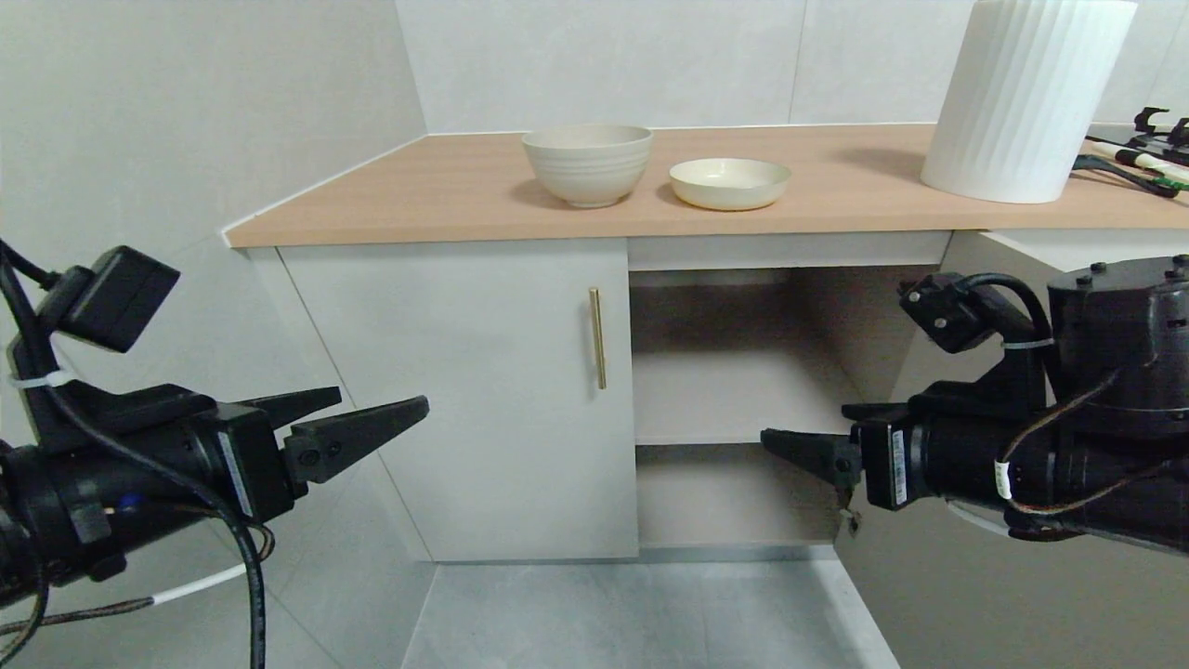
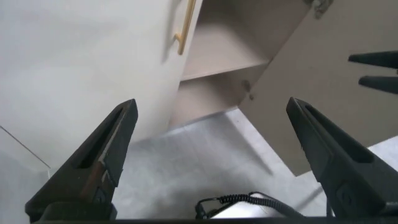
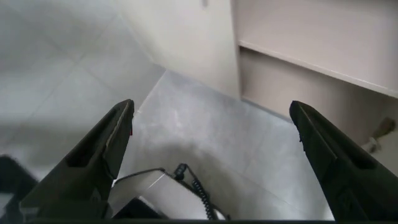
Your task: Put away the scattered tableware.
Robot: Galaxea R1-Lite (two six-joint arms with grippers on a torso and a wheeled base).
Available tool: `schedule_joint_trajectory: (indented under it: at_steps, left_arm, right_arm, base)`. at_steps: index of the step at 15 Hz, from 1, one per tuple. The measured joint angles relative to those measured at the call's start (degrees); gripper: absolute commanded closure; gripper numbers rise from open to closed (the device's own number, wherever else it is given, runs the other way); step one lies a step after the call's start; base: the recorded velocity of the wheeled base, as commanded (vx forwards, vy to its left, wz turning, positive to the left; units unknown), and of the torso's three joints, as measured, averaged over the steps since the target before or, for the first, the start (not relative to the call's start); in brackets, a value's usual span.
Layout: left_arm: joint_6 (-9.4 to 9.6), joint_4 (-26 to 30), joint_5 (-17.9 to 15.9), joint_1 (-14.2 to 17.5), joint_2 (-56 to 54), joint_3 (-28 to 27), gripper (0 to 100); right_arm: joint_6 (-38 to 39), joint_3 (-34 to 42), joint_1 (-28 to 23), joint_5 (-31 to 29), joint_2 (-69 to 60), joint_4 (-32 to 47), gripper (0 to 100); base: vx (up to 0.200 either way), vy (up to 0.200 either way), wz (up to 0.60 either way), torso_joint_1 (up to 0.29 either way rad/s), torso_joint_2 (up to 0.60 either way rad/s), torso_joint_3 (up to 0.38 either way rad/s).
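A: State of the left gripper?

B: Low on the robot's left, in front of the closed door of the cabinet, fingers aimed toward it. Jaws spread wide, nothing between them. Its wrist view has grey floor in the gap.

A: And the right gripper?

B: Low on the right, at the mouth of the open compartment, about level with the shelf. Jaws wide apart as well, gripping nothing. Neither gripper touches the cabinet, as far as I can tell.

A: Where's the tableware?

B: Two pieces, both up on the wooden counter, well above the grippers. A deep cream bowl with faint ribbing stands above the closed door's handle side. A shallow pale dish sits just beside it on the robot's right, above the open compartment. There's a narrow gap between them, no contact. Both are upright.

A: Cabinet details?

B: The left door is shut, with a slim brass handle standing upright near its right edge. The right door is swung out toward the robot's right. Inside, the one shelf splits the space into an upper and a lower part.

A: Anything else on the counter?

B: A tall white ribbed cylinder far right, well apart from the dish. Past it, at the edge, some dark tools, too cut off to identify.
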Motion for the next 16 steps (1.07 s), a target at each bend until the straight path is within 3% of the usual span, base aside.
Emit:
schedule_joint_trajectory:
  at_steps: [3, 6, 13, 16]
  left_arm:
    - [0.17, 0.0, -0.1, 0.0, 0.6, 0.0, 0]
    - [1.69, 0.0, -0.1, 0.0, 0.8, 0.0, 0]
    - [1.76, 0.0, 0.0, 0.1, 1.1, 0.0, 0]
    - [1.58, -0.1, -0.1, 0.1, 1.1, 0.0, 0]
  right_arm:
    - [2.1, -1.0, 0.4, -1.2, 1.2, -0.2, 0]
    - [2.1, -1.2, 0.7, -2.0, 1.6, -0.3, 0]
    - [1.8, 0.3, 0.8, -1.5, 1.9, -0.3, 0]
    - [1.5, 0.7, 1.0, -1.5, 1.9, -0.5, 0]
  base:
    - [0.000, 0.000, 0.00, 0.000, 0.00, 0.000]
    - [0.200, 0.000, 0.00, -0.002, 0.00, 0.004]
    - [0.200, 0.000, 0.00, 0.003, 0.00, 0.004]
    - [0.000, 0.000, 0.00, 0.000, 0.00, 0.000]
